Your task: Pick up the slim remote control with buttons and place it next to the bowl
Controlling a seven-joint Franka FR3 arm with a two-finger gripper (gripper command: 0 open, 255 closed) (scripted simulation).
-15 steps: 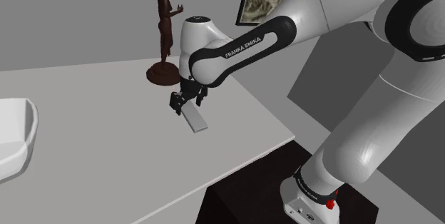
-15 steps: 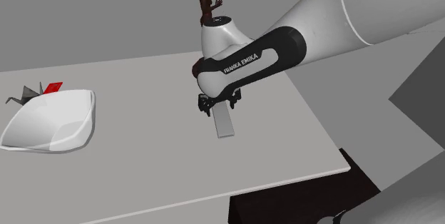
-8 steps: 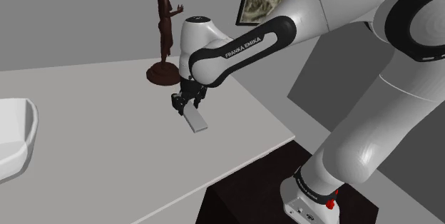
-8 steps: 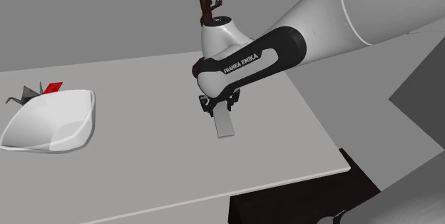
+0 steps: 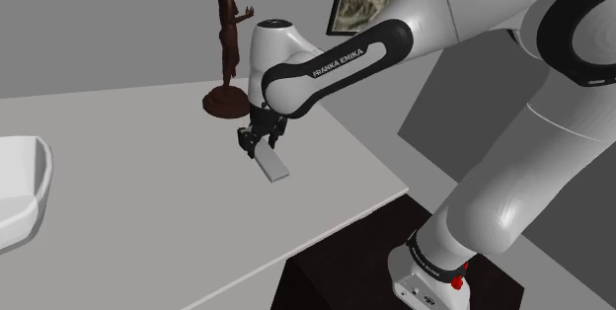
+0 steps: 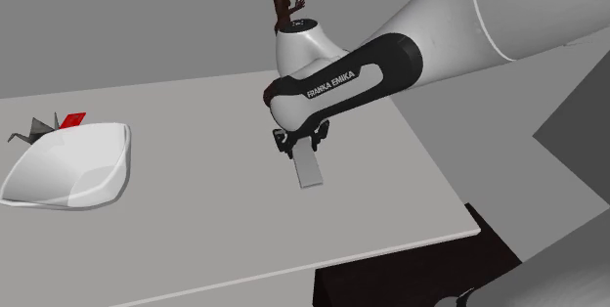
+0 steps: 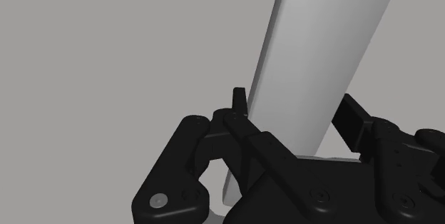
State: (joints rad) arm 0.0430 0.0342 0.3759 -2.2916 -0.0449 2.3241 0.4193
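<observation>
As the gripper [image 7: 296,108] looks clamped across the slim grey remote [image 7: 321,37], a straight, level lift should precede travel toward the bowl [image 6: 103,170].

Near end of plain grey slim remote [image 6: 309,172] tucked under black end effector [image 6: 299,149] in both outside views, far end chopped off in wrist view. White bowl [image 5: 25,190] cut by shoulder view's left edge. Brown figurine [image 6: 283,2]: top cropped, legs behind white arm [image 6: 440,31]. Little dark-and-red thing [image 6: 59,122] behind bowl, too small to tell.
</observation>
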